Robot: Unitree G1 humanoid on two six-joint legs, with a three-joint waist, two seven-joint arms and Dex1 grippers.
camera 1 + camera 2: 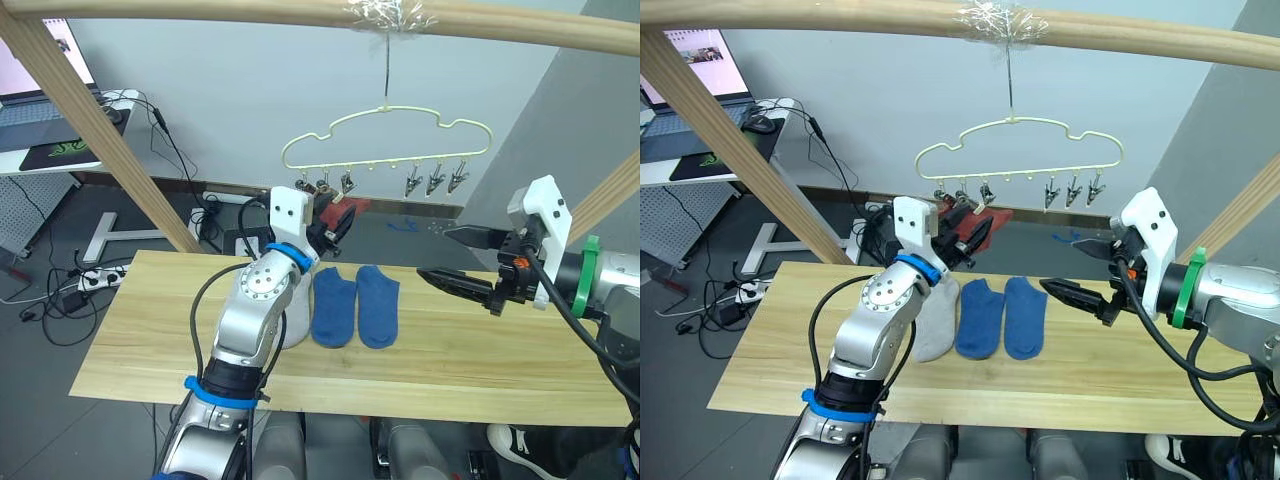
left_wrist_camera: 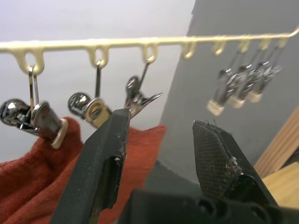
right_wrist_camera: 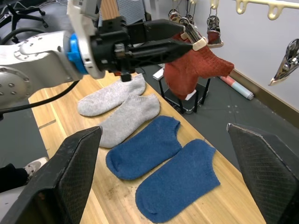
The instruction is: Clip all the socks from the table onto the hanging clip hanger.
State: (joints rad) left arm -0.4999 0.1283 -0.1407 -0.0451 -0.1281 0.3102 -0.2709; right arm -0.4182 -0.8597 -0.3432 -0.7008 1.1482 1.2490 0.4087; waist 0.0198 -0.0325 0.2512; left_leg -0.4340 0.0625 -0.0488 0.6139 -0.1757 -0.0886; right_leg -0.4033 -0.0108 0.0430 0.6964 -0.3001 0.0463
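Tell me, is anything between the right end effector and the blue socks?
Nothing visible. The right end effector is open above the table, and the blue socks lie flat and uncovered, apart from the grey socks.

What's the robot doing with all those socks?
It's hanging socks up to dry. A rust red sock already hangs from the clip hanger, and the left gripper is open right beside it, up at the clips. Two blue socks and two grey socks lie on the table. The right gripper is open above the table with nothing in it.
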